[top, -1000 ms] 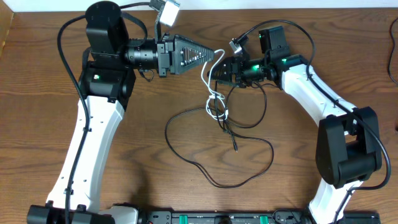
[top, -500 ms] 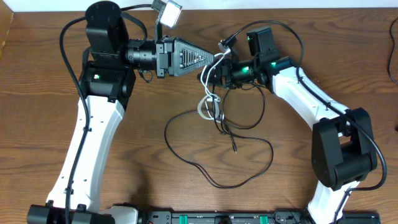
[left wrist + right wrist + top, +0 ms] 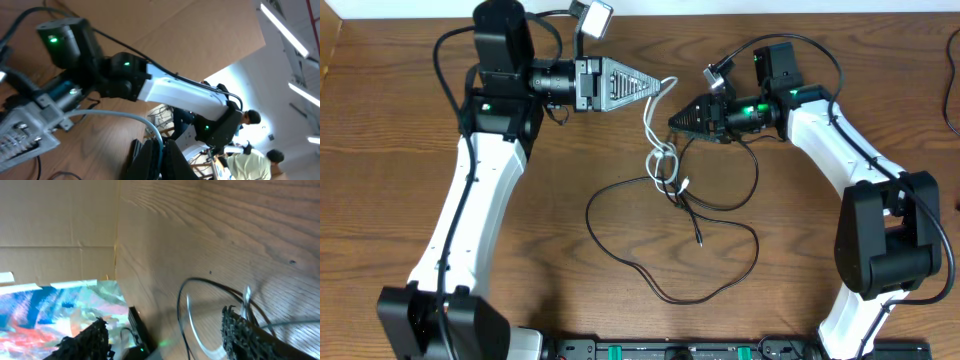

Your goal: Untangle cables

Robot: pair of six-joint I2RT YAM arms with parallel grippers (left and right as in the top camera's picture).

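My left gripper is shut on the upper end of the white cable, and in the left wrist view the cord runs in between the closed fingers. The white cable hangs down to small loops tangled with the black cable, which lies in wide loops on the table; one plug end is in the middle. My right gripper is beside the white cable, just above the tangle. In the right wrist view it is open, with a black strand and a white strand between its fingers.
The wooden table ends at a white back edge close behind both grippers. A dark rail runs along the front edge. A cardboard wall stands beside the table. The arms' own thick black cables arch over each arm.
My right gripper has drawn back slightly to the right, away from the left gripper. The left arm has shifted slightly right, still holding the white cable, and the tangle has shifted a little.
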